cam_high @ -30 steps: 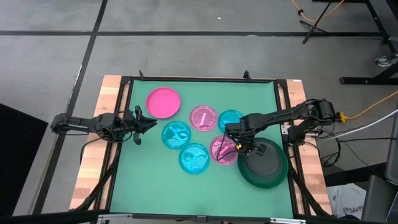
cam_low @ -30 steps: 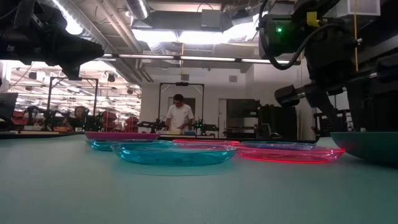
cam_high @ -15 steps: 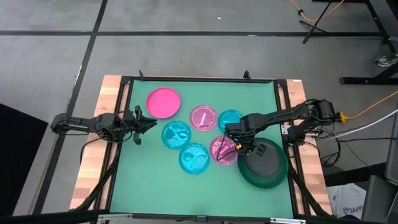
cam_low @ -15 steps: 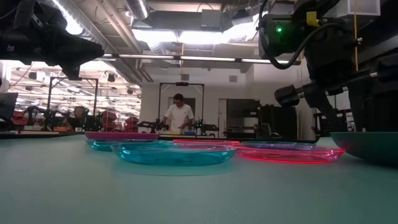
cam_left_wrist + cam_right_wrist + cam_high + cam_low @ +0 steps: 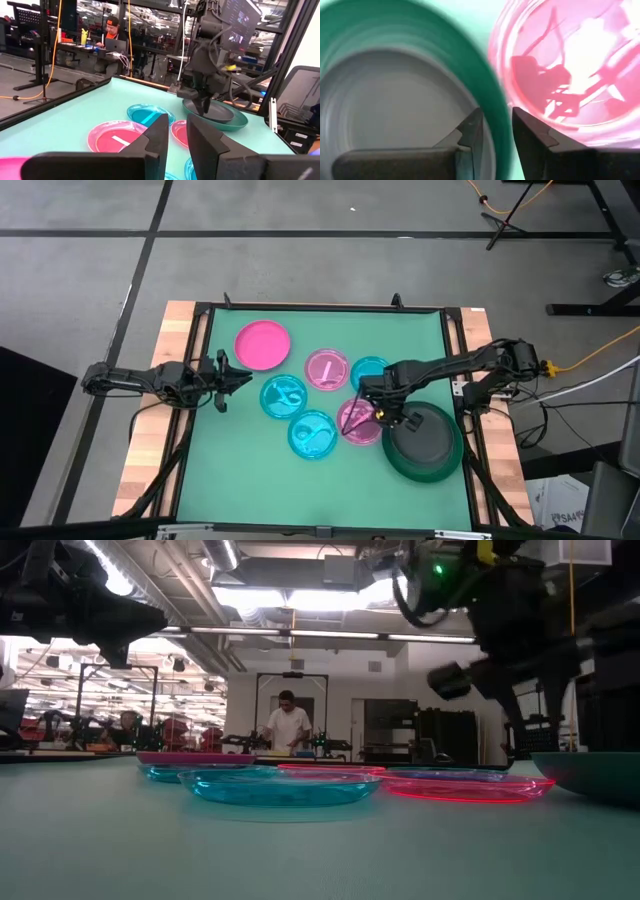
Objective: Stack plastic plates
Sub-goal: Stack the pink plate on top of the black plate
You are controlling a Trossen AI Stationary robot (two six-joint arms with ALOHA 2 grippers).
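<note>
Mint-green surface (image 5: 230, 470), hot pink plate (image 5: 263, 345), dark grey plate (image 5: 423, 442) in dark green plate (image 5: 400, 466), small translucent plates (image 5: 311, 435) (three cyan, two pink), black tools (image 5: 384, 417)

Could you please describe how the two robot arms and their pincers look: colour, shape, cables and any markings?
Both arms are dark, nearly black, made of slim jointed segments. The left pincer and the right pincer each end in two flat dark fingers. Black cables run along the arms. The right arm carries a small yellow mark near its wrist, and a green light glows on it in the low view.
</note>
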